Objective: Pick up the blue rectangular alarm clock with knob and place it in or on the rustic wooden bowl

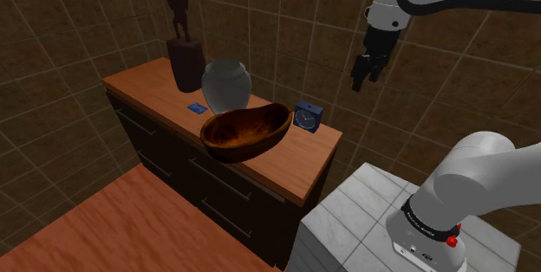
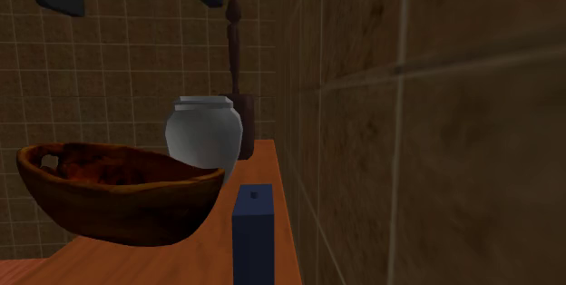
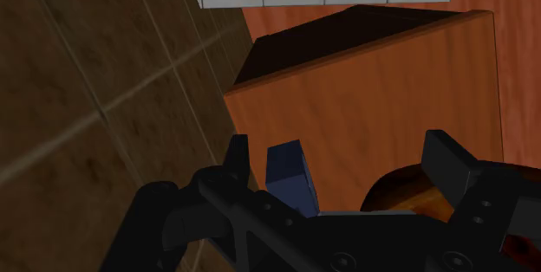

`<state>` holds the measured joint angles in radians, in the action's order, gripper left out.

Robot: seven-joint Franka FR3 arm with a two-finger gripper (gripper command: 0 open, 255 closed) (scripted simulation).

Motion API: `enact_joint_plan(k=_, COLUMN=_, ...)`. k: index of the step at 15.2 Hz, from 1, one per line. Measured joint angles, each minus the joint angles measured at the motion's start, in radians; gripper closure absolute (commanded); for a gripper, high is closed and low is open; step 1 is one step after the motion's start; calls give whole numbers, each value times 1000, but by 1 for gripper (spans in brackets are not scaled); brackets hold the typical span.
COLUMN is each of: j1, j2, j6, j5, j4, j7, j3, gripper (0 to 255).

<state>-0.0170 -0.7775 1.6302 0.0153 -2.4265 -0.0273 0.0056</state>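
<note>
The blue rectangular alarm clock stands upright on the wooden cabinet top, close to the tiled wall and just beside the dark wooden bowl. In the second exterior view the clock shows edge-on, with the bowl next to it. My gripper hangs in the air well above the clock and off toward the shoulder view's right. The wrist view looks down on the clock and the bowl. There the gripper is open, its fingers wide apart and holding nothing.
A grey lidded jar and a tall dark figurine stand behind the bowl, with a small blue card beside the jar. The tiled wall runs along the cabinet's back. My white stand is beside the cabinet's end.
</note>
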Motion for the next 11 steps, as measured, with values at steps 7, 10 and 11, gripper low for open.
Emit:
enact_joint_plan(k=7, j1=3, j2=135, j6=180, j5=-6, j4=-38, j7=-21, j3=-3, gripper=0)
enact_joint_plan(k=10, j1=5, j2=224, j6=282, j5=-10, j4=-47, j7=-32, j3=-5, gripper=0)
enact_joint_plan(k=11, j1=5, j2=257, j6=315, j5=-12, j4=-45, j7=-38, j3=-7, gripper=0)
